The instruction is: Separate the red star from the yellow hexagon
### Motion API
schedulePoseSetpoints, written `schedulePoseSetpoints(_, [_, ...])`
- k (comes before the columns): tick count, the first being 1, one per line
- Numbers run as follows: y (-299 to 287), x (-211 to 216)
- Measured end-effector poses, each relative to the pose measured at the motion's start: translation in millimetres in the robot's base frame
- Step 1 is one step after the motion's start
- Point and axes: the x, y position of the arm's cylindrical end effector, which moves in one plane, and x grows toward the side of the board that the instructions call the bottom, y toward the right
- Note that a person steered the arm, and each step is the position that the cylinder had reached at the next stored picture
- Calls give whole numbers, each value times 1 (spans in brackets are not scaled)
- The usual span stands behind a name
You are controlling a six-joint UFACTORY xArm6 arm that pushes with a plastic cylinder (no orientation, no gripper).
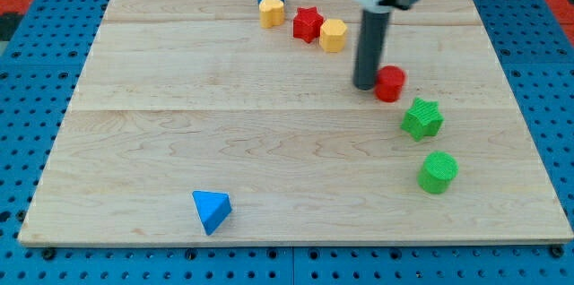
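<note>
Red star (308, 24) touches yellow hexagon (333, 35) near the view's top; separation not yet begun. My tip (366, 85), grasping nothing, rests beside red cylinder (390, 82), below the pair.

My tip (365, 85) beside red cylinder (390, 83)

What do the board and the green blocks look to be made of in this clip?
The board looks like pale unfinished wood: grain lines and plank seams show, with little shine. The green star and green cylinder appear to be matte plastic, possibly 3D-printed, since fine ridges show on their tops; the picture leaves that open.
</note>
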Motion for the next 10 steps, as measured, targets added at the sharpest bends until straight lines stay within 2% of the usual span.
schedulePoseSetpoints(2, [1,-2])
schedulePoseSetpoints(4, [-118,-12])
schedulePoseSetpoints(7, [-218,-18])
schedulePoseSetpoints(9, [-200,-65])
schedulePoseSetpoints(10, [-127,-82])
